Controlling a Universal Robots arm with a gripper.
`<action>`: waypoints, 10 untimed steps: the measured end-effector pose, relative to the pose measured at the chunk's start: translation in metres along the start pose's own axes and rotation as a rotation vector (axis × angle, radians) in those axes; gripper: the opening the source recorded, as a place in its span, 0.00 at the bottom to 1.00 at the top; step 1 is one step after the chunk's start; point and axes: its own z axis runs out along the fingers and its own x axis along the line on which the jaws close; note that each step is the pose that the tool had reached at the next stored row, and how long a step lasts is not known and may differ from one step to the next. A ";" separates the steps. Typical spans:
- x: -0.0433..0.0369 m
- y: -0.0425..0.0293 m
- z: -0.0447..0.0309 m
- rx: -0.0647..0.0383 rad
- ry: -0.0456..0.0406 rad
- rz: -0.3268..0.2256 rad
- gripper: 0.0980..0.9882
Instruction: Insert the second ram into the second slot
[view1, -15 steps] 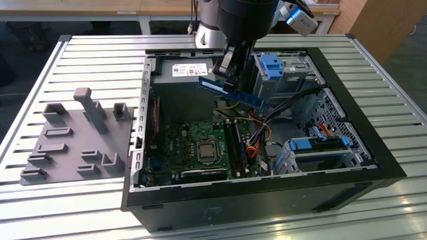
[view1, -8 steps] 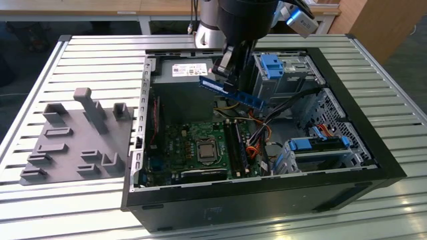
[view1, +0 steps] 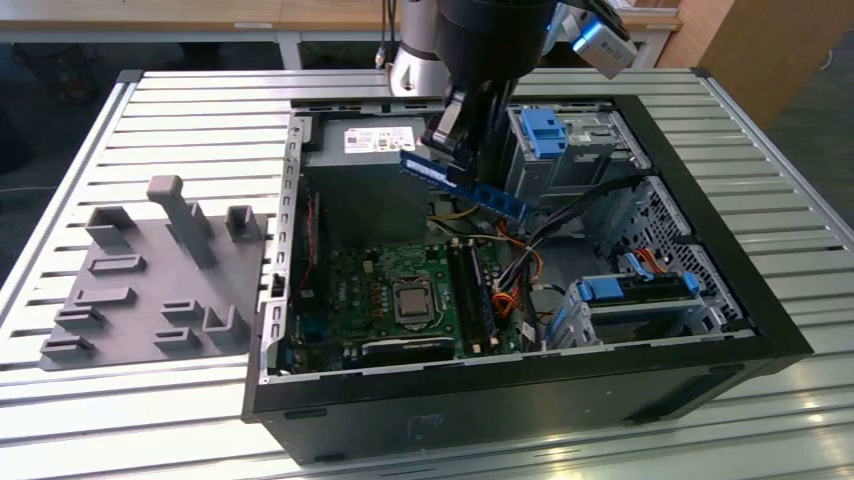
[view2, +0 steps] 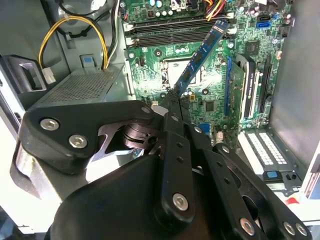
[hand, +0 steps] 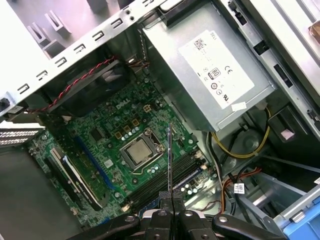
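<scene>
The second ram (view1: 463, 186) is a long blue stick with dark chips, hanging tilted above the open computer case (view1: 747, 300). My gripper (view1: 449, 148) is shut on it near its middle. In the second wrist view the ram (view2: 201, 54) slants away from the gripper (view2: 175, 98) over the motherboard. It appears edge-on as a thin line (hand: 170, 160) above the gripper (hand: 171, 198) in the first wrist view. The memory slots (view1: 474, 290) run beside the processor socket (view1: 407, 300), below the stick and apart from it. The slots also show in both wrist views (view2: 170, 31) (hand: 172, 184).
A power supply (view1: 358, 150) fills the case's back corner. Blue drive-bay clips (view1: 545, 130) (view1: 641, 290) sit on the exterior view's right. Yellow and orange cables (view1: 514, 265) lie near the slots. A grey holder block (view1: 147, 280) stands on the slatted table.
</scene>
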 end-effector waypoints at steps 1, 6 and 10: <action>0.0000 0.0000 0.0000 0.000 -0.0002 0.005 0.03; 0.0000 0.0000 0.0000 0.001 -0.0012 0.030 0.03; 0.0000 0.0000 0.0000 0.001 -0.0019 0.050 0.03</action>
